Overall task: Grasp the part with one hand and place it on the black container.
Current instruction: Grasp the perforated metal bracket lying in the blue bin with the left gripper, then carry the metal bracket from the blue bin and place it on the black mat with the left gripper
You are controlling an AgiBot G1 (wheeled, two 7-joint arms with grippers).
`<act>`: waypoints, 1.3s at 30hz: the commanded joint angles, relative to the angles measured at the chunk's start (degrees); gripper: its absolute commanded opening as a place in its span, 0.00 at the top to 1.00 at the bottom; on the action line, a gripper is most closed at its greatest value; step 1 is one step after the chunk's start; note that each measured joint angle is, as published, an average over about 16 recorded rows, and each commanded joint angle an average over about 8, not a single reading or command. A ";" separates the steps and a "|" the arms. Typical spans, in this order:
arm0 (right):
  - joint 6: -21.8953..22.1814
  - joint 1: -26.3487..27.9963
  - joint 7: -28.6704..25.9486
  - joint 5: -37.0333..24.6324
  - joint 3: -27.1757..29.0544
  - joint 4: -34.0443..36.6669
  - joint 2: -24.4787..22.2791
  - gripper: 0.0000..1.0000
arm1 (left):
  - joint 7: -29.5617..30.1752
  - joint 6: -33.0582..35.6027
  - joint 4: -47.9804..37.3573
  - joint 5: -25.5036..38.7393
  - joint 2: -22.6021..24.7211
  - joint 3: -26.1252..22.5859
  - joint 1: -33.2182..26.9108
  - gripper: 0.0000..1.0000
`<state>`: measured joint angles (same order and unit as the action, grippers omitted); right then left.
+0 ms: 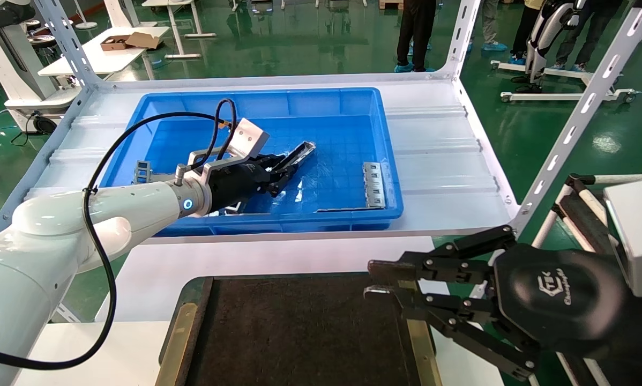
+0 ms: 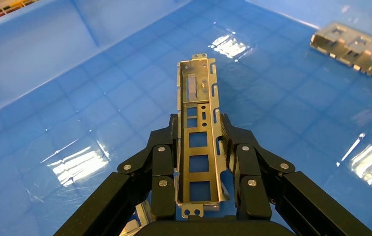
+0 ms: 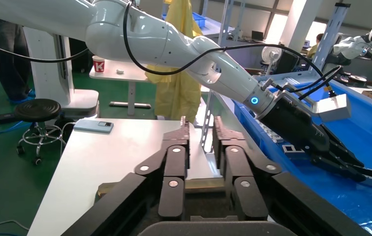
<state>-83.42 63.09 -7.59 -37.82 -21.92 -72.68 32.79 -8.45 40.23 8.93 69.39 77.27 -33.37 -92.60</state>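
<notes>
Right end effector (image 1: 385, 284): parked over the black container's (image 1: 299, 332) edge, fingers narrowly parted, nothing held. Left end effector (image 2: 199, 162): closed lengthwise on the part (image 2: 198, 132), lifted within the blue bin (image 1: 256, 104), presumably for carriage.

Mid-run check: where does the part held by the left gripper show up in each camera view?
Head view: the part sticks out of the left gripper over the middle of the blue bin.
Left wrist view: the part fills the centre, clamped between the fingers.
Right wrist view: not clearly visible; only its near end shows in the left gripper, at the right edge.
Shared landmark: the blue bin.
</notes>
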 commanded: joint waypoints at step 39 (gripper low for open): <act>0.01 0.01 0.01 0.01 -0.02 0.00 -0.01 1.00 | 12.13 24.71 52.87 -10.60 -28.28 3.79 31.33 1.00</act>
<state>-83.41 63.10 -7.58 -37.81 -21.94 -72.68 32.79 3.90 64.45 60.44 59.35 49.70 -29.91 -61.76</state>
